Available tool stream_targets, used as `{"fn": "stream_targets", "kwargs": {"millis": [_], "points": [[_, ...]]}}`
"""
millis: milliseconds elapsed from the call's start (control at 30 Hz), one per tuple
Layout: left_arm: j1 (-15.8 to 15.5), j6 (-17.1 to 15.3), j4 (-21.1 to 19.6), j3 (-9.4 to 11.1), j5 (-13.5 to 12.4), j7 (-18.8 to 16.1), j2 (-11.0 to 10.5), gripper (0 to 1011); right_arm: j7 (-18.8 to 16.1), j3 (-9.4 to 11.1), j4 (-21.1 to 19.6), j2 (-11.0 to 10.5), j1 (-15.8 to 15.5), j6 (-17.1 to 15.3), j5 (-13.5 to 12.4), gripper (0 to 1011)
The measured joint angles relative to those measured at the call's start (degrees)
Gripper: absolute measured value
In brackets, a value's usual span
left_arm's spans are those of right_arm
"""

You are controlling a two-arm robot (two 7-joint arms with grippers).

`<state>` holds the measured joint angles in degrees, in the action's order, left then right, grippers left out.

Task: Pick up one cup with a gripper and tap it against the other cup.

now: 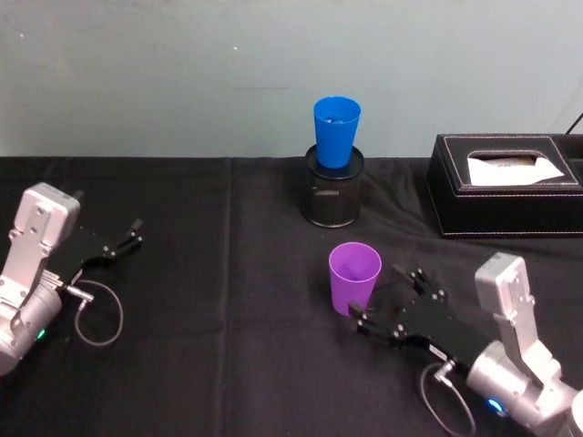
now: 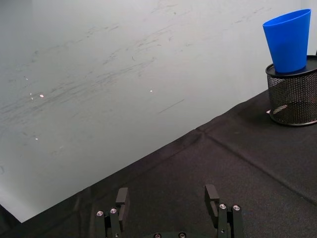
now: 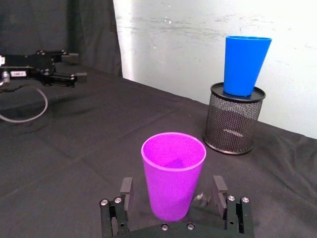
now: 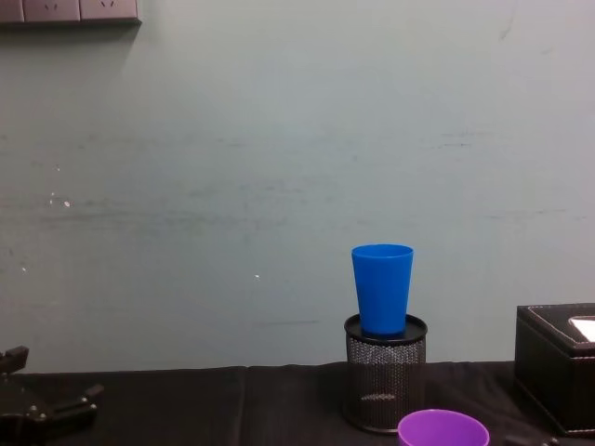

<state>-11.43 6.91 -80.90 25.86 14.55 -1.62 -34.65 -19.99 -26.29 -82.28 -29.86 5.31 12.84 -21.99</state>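
Blue cup (image 1: 336, 130) atop mesh holder (image 1: 332, 193)

Purple cup (image 1: 354, 276) and blue cup (image 1: 336, 130) are smooth plastic; the holder (image 1: 333, 196) is wire mesh; the surface (image 1: 228, 364) is matt black cloth.

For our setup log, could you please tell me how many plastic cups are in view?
2. The blue cup stands on the mesh pen holder; the purple cup stands on the table at the mouth of the open right gripper. None appears hidden.
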Motion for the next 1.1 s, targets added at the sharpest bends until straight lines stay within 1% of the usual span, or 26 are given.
{"fn": "stream_targets", "kwargs": {"millis": [67,133,167,200,400,467,667,933,1100], "points": [[0.0,0.0,0.0,0.0,0.0,0.0,0.0,1000,-0.5,0.0,1.0,0.7,0.8,-0.2,-0.1,1004],[0.0,0.0,0.0,0.0,0.0,0.0,0.0,1000,-1.2,0.0,2.4,2.0,2.3,-0.7,0.0,1004],[0.0,0.0,0.0,0.0,0.0,0.0,0.0,1000,-1.2,0.0,2.4,2.0,2.3,-0.7,0.0,1004],[0.0,0.0,0.0,0.0,0.0,0.0,0.0,1000,-1.4,0.0,3.0,2.5,3.0,-0.9,0.0,1004],[0.0,0.0,0.0,0.0,0.0,0.0,0.0,1000,-2.1,0.0,4.9,4.2,4.8,-1.6,0.9,1004],[0.0,0.0,0.0,0.0,0.0,0.0,0.0,1000,-2.5,0.0,6.0,5.1,5.7,-1.8,1.4,1004],[0.0,0.0,0.0,0.0,0.0,0.0,0.0,1000,-3.0,0.0,7.3,6.3,6.8,-2.0,2.4,1004],[0.0,0.0,0.0,0.0,0.0,0.0,0.0,1000,-3.5,0.7,8.5,8.0,7.4,-2.1,3.4,1004],[0.0,0.0,0.0,0.0,0.0,0.0,0.0,1000,-3.8,1.0,8.7,8.3,7.4,-2.1,3.5,1004]]}}
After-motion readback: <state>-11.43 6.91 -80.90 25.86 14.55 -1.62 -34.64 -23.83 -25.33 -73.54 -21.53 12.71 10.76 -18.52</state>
